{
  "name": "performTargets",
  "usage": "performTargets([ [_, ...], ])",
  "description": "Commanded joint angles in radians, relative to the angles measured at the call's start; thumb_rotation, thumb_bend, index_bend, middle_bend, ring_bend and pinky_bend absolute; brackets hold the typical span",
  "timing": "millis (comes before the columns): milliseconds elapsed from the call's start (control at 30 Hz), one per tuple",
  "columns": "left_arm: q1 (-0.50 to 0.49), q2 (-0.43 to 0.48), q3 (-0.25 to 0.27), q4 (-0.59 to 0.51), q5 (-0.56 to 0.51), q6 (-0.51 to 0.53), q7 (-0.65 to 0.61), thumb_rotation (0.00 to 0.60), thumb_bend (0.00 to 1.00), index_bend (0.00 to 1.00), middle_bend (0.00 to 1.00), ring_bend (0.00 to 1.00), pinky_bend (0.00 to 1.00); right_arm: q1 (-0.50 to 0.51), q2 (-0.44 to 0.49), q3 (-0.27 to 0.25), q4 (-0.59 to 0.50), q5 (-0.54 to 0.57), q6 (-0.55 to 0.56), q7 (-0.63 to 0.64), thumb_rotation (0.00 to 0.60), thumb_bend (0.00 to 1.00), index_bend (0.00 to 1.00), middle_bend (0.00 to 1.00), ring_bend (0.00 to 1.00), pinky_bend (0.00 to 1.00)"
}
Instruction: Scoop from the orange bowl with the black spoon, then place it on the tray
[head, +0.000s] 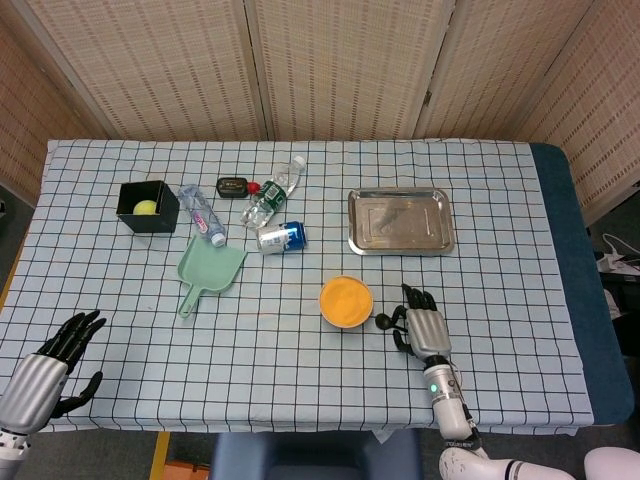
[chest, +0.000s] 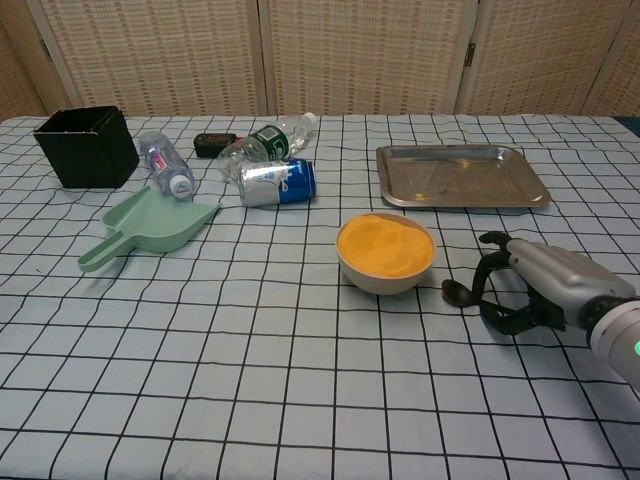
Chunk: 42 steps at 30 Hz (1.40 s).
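Note:
The orange bowl stands full of orange stuff near the table's front middle. Just right of it lies the black spoon, its bowl end on the cloth and pointing at the orange bowl. My right hand arches over the spoon's handle, thumb and fingers curled down on either side; the handle is hidden beneath it, so whether it is gripped is unclear. The steel tray sits beyond, with nothing on it. My left hand hovers at the front left corner, fingers spread, holding nothing.
A black box with a yellow ball stands at the back left. A green scoop, two lying bottles, a blue can and a small black case lie left of the tray.

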Motion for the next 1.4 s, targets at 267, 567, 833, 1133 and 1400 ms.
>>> performTargets([
  [267, 0.001, 0.002, 0.000, 0.000, 0.002, 0.004, -0.003, 0.600, 0.44, 0.00, 0.01, 0.01, 0.31, 0.000, -0.007, -0.006, 0.009, -0.013, 0.015, 0.014, 0.600, 0.44, 0.57, 0.00, 0.00, 0.00],
  [567, 0.005, 0.002, 0.000, 0.001, 0.004, 0.010, -0.004, 0.600, 0.44, 0.00, 0.01, 0.01, 0.31, -0.019, 0.028, -0.013, -0.035, -0.068, 0.070, 0.044, 0.600, 0.46, 0.61, 0.00, 0.00, 0.00],
  [833, 0.004, 0.001, -0.001, -0.006, 0.006, 0.009, 0.005, 0.600, 0.44, 0.00, 0.01, 0.01, 0.31, -0.037, 0.103, -0.002, -0.132, -0.124, 0.138, 0.050, 0.600, 0.47, 0.62, 0.00, 0.00, 0.00],
  [1133, 0.001, -0.002, 0.000, -0.005, 0.014, 0.006, 0.006, 0.600, 0.44, 0.00, 0.01, 0.01, 0.31, 0.029, 0.107, 0.067, -0.183, -0.087, 0.119, -0.049, 0.600, 0.47, 0.62, 0.00, 0.00, 0.00],
  [1400, 0.001, -0.001, 0.001, -0.002, 0.015, 0.009, 0.000, 0.600, 0.44, 0.00, 0.01, 0.01, 0.31, 0.135, 0.016, 0.113, -0.118, -0.026, 0.074, -0.167, 0.600, 0.47, 0.61, 0.00, 0.00, 0.00],
])
